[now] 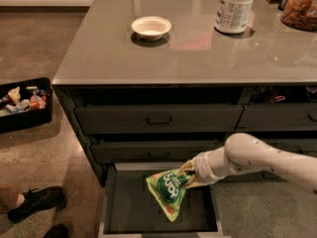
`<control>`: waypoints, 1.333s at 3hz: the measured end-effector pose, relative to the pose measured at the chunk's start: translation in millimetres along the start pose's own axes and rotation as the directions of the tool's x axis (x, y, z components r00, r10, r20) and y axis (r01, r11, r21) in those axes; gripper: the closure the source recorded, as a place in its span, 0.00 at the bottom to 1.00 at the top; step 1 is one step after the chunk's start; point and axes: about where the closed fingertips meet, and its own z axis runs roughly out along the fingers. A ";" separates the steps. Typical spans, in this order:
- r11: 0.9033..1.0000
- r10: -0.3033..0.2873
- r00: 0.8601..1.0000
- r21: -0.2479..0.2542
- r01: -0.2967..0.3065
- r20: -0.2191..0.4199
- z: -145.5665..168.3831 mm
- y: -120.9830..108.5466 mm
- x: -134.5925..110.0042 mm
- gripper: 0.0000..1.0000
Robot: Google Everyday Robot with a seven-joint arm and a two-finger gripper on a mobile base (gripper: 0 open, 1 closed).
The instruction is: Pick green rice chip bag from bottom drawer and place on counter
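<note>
The green rice chip bag (169, 193) hangs tilted, held by its upper right corner above the open bottom drawer (128, 209). My gripper (189, 176) is shut on that corner, just over the drawer's right part, with the white arm reaching in from the right. The bag is lifted off the drawer floor. The counter (188, 48) is the glossy grey slab above the dark drawer cabinet, well above the gripper.
On the counter stand a white bowl (151, 27), a white jar (236, 7) and a jar of brown snacks (299, 9) at the far right. A black bin (25, 104) with packets sits on the floor at left. A person's black shoes (34, 202) are at lower left.
</note>
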 end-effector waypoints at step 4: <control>0.984 -0.126 0.979 0.106 0.144 -0.161 -123.7 -61.3 -55.2 1.00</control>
